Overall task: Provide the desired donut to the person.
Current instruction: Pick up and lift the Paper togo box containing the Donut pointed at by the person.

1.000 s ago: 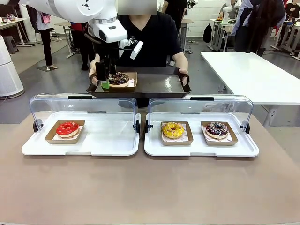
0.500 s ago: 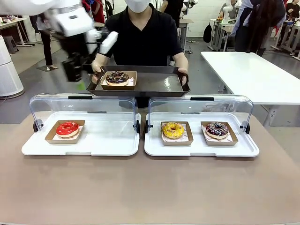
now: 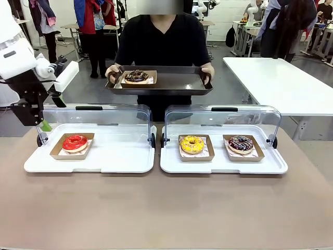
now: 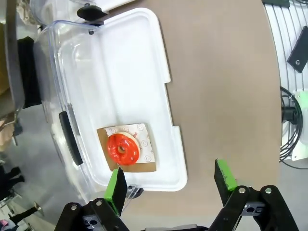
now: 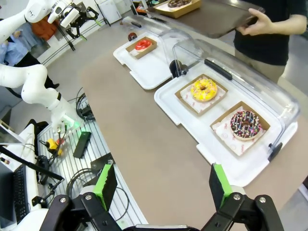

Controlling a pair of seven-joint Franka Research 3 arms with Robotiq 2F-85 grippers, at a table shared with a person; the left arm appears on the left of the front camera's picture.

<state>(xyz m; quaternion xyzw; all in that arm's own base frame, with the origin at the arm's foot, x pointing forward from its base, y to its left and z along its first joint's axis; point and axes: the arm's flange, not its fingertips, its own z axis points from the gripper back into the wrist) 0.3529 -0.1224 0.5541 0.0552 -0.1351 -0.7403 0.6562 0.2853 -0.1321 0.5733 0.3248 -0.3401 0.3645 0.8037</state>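
From the front, the person (image 3: 158,36) holds a dark tray (image 3: 177,86) in both hands beyond the worktop (image 3: 156,208). The chocolate donut (image 3: 136,76) sits on it in a paper boat, near one end. The handover looks done to me. My left hand (image 3: 40,124) hangs off the end of the left case (image 3: 119,153), just beside its raised clear lid (image 3: 93,117). Side-on like this, I can't read its opening. A careless swing from here could clip that lid and drop it over the red donut (image 3: 75,142).

Along my left wrist, the fingers are spread wide with nothing between them, above the case's end.

Along my right wrist, my right hand (image 5: 162,184) is also wide and empty, high over the worktop's edge. The yellow donut (image 5: 204,89) and sprinkled donut (image 5: 246,123) lie below in the right case (image 5: 178,108). The tray's donut is cut off at the top edge here. Because it rides off-centre, I judge a tilted tray could slide it.
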